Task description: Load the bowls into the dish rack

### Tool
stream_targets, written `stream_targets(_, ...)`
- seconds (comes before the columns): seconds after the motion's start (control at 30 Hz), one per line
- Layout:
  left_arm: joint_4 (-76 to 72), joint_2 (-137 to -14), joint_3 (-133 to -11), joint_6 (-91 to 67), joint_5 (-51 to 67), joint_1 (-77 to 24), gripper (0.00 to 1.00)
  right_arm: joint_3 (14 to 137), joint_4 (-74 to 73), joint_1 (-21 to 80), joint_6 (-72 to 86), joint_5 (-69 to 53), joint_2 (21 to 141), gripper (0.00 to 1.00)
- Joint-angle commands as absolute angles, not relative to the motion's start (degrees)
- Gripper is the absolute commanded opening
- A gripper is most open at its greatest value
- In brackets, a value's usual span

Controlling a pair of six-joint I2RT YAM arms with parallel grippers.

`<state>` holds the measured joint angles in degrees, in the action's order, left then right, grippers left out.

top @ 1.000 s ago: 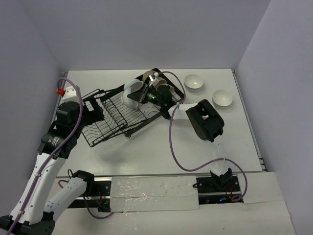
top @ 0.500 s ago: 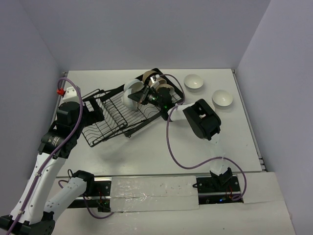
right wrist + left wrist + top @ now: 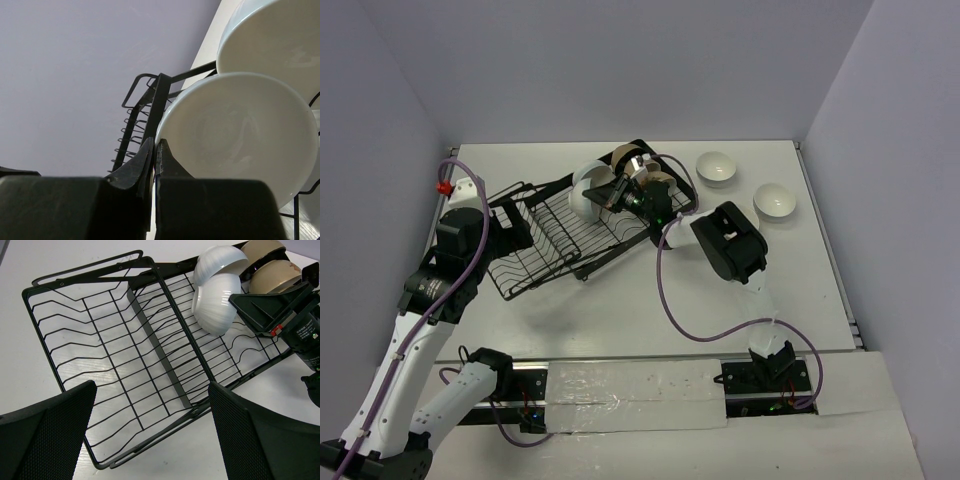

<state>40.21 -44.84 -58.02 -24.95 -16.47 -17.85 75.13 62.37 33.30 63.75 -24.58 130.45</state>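
Left gripper: fingers wide apart above the black wire dish rack. Right gripper: fingers together, tips at the rim of a racked white ceramic bowl.

The black wire dish rack carries two glossy white, faintly lined ceramic bowls and three tan-brown ceramic bowls at its two o'clock end. Two plain white round bowls sit toward one o'clock on the white tabletop, which a purple cable crosses.
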Motion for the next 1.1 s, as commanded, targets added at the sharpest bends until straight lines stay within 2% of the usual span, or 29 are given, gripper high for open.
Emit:
stream_targets(0.0,39.64,-44.82,-60.21,-25.4,-17.32,-18.02,0.99,76.47,65.92,32.87,64.78,-21.72,130.87,0.0)
stream_targets(0.23,39.81,-44.82,-60.12,-25.49,-17.58,-18.02,0.99,71.38,66.09,32.87,64.95,-15.75,128.33,0.01)
stream_targets(0.57,39.9,-44.47,-60.12,-25.75,-17.4,-18.02,0.99,68.64,65.21,32.87,65.83,-13.0,126.91,0.1)
stream_targets(0.6,39.9,-44.47,-60.12,-25.75,-17.4,-18.02,0.99,69.25,65.3,32.87,65.83,-13.53,127.35,0.03)
stream_targets(0.63,39.99,-44.39,-60.12,-25.66,-17.49,-18.02,0.99,69.69,65.39,32.96,65.48,-14.14,127.61,0.0)
stream_targets(1.07,40.34,-44.21,-60.38,-25.75,-17.49,-18.02,0.99,74.26,68.02,33.49,68.02,-18.46,130.78,0.0)
